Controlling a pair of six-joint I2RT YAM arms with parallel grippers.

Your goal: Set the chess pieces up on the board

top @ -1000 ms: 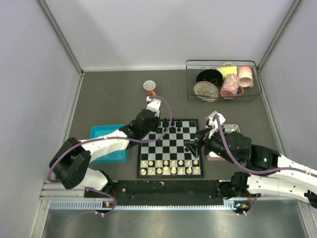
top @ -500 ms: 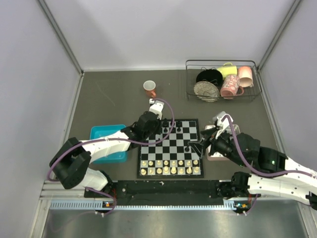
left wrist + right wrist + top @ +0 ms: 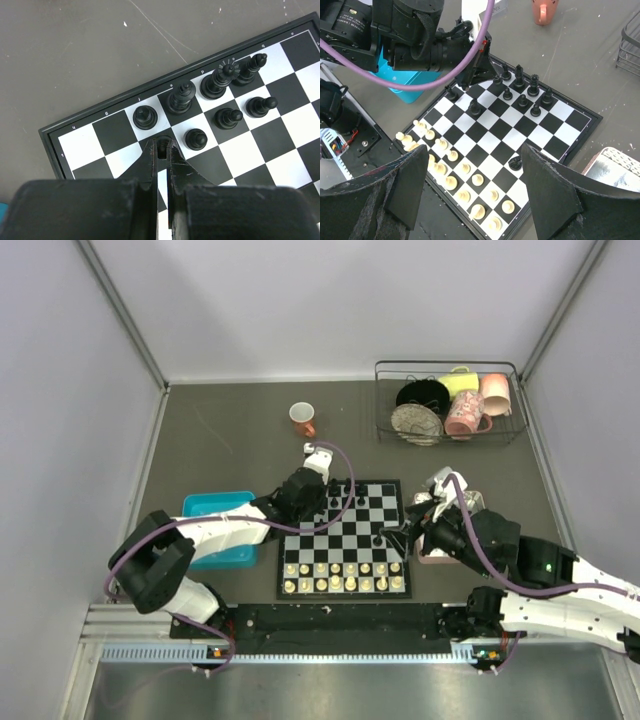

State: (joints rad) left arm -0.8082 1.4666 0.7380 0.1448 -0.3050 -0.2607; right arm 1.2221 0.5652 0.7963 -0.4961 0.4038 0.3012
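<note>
Board (image 3: 345, 538) lies flat on the grey counter (image 3: 230, 435), toward the near edge; right claw (image 3: 476, 165) hangs over its right side, jaws wide apart; left claw (image 3: 161, 145) is pinched shut on a black pawn (image 3: 162, 149) beside the chess pieces (image 3: 215, 85) grouped along the far edge
</note>
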